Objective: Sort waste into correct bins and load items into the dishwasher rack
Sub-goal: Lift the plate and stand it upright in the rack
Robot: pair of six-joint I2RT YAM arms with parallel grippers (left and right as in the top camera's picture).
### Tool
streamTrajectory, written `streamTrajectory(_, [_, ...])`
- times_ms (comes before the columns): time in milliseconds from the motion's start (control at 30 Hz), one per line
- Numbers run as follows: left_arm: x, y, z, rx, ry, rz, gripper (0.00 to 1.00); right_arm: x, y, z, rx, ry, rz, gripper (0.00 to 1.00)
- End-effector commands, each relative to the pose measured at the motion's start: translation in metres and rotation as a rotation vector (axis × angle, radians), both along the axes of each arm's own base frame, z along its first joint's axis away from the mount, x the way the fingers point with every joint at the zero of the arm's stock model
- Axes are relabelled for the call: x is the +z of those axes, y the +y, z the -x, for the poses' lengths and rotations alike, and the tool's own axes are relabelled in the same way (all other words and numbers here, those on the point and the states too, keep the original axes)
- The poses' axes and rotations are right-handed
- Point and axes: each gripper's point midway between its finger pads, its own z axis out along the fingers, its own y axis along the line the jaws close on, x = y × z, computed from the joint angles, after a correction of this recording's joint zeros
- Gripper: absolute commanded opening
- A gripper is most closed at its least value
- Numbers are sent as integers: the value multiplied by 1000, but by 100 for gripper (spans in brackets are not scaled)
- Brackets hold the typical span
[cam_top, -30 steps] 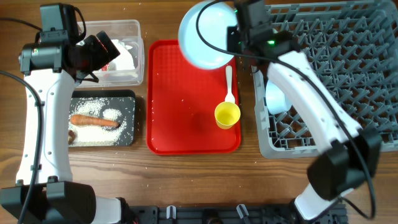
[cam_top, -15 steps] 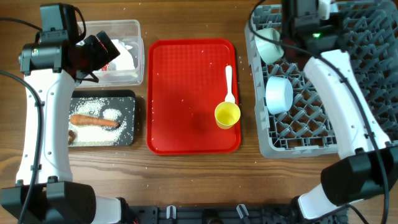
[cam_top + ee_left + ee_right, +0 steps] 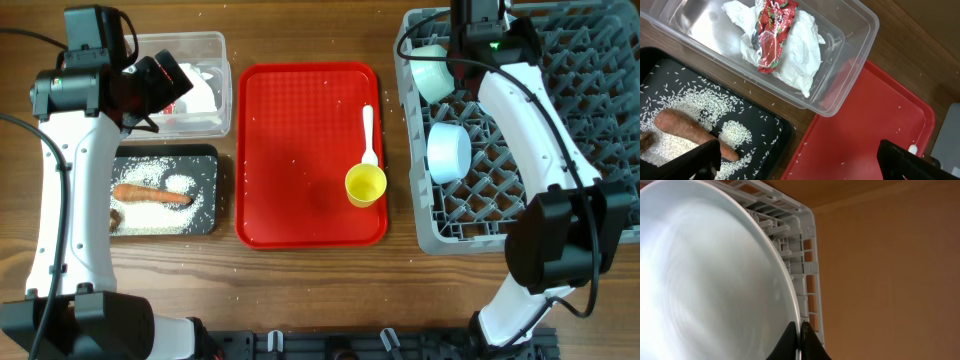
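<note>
My right gripper [image 3: 799,340] is shut on the rim of the light blue plate [image 3: 715,280], held on edge over the back of the grey dishwasher rack [image 3: 560,130]; the arm hides the plate in the overhead view. The pale green bowl [image 3: 430,70] and light blue bowl [image 3: 447,152] sit in the rack. The yellow cup [image 3: 366,185] and white spoon [image 3: 368,135] lie on the red tray [image 3: 300,150]. My left gripper [image 3: 802,165] is open and empty. The napkin [image 3: 800,55] and red wrapper [image 3: 772,35] lie in the clear tub [image 3: 860,30].
The black tray [image 3: 205,160] holds rice [image 3: 190,205], the carrot stick [image 3: 150,194] and the brown lump [image 3: 115,218]. A few rice grains are scattered on the red tray and the wooden table. The rack's right side holds only upright pegs.
My right arm has carried the plate from above the red tray's back right corner to the rack's back and turned it on edge. The left arm has not moved.
</note>
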Motion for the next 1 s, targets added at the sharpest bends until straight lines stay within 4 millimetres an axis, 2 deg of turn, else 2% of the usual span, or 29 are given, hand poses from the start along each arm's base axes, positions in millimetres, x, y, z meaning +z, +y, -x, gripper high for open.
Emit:
streamTrajectory(0, [11,1,-1,7,-32,4,100,-10,4,-4,28,26,-20,39])
streamTrajectory(33, [11,1,-1,6,-32,3,100,-11,7,-3,36,32,-23,41])
streamTrajectory(67, [11,1,-1,7,-32,4,100,-10,12,-4,45,30,-23,50])
streamTrajectory(133, [11,1,-1,7,-32,4,100,-5,18,-4,46,-7,-38,54])
streamTrajectory(200, [11,1,-1,6,-32,3,100,22,24,0,33,-122,-83,56])
streamTrajectory(267, [11,1,-1,7,-32,4,100,47,39,6,93,-195,-168,59])
streamTrajectory(300, [11,1,-1,7,-32,4,100,53,66,10,197,-200,-290,60])
streamTrajectory(333, [11,1,-1,7,-32,4,100,50,100,15,315,-171,-434,60])
streamTrajectory(367, [11,1,-1,7,-31,4,100,43,141,26,449,-106,-612,63])
streamTrajectory(400, [11,1,-1,7,-32,4,100,38,185,46,560,-30,-818,64])
streamTrajectory(433, [11,1,-1,7,-32,4,100,31,219,66,603,48,-1021,60])
streamTrajectory(467, [11,1,-1,7,-32,4,100,24,237,81,586,109,-1153,52])
streamTrajectory(533, [11,1,-1,7,-32,4,100,5,261,103,587,224,-1288,49])
streamTrajectory(600, [11,1,-1,7,-32,4,100,-15,264,115,550,281,-1295,48])
streamTrajectory(667, [11,1,-1,7,-32,4,100,-25,261,124,479,314,-1314,48])
streamTrajectory(867, [11,1,-1,7,-31,4,100,-37,248,136,335,346,-1303,48])
streamTrajectory(967, [12,1,-2,7,-37,5,100,-49,243,147,270,386,-1303,48])
